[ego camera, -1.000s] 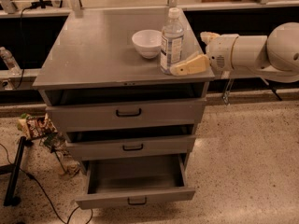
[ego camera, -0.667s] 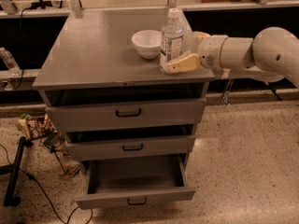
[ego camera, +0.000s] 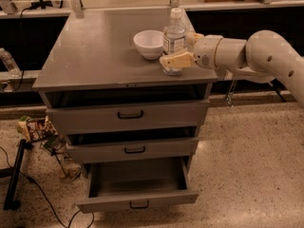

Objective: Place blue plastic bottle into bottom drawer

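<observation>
Lining up on the bottle (ego camera: 174,32) right now. It stands upright on the cabinet top (ego camera: 95,56), toward the front right corner, just beside a white bowl (ego camera: 148,43). The gripper (ego camera: 177,48) comes in from the right at the bottle's lower half. Its two fingers are spread, one in front of the base and one peeking out behind, so the bottle sits between them. I don't see a squeeze yet, and I can't tell if either pad is already touching.

Handling-wise, it's thin clear plastic with a screw cap and a printed label. I'd guess it's light, a bit slick, and easy to dent if I clamp hard. It's also tall, so a low nudge could tip it into the bowl. My plan is to grab around the label band or just under it, where the wall looks straightest, with gentle pressure.

The bottom drawer (ego camera: 166,198) is already pulled out below, well apart from the bottle, so there's a long carry down.
</observation>
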{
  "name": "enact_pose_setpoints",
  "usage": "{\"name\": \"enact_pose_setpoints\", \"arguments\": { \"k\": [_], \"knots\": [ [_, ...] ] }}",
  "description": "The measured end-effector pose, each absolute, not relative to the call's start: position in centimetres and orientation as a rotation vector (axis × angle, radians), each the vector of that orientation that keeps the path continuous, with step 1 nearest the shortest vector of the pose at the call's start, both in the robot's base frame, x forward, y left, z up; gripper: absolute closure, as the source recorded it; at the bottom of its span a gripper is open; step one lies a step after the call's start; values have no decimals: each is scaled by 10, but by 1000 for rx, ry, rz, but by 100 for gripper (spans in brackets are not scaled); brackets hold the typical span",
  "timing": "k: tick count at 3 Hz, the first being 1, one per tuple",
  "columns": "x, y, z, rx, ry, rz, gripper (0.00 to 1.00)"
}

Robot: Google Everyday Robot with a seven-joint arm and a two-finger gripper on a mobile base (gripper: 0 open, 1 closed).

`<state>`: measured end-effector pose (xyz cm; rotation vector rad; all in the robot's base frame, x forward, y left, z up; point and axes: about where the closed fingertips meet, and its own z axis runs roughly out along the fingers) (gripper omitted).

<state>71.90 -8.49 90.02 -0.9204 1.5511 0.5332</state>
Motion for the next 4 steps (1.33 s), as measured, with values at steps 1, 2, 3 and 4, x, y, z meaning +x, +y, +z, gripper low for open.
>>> {"name": "enact_pose_setpoints", "arguments": {
  "k": [1,2,3,4],
  "knots": [
    [724,-79,897,-917,1536,537,54],
    [723,-75,894,-915,1534,542,77],
    [700,-83,908,-906,1568,590,99],
    [669,-91,929,-905,1610,637,100]
  ]
}}
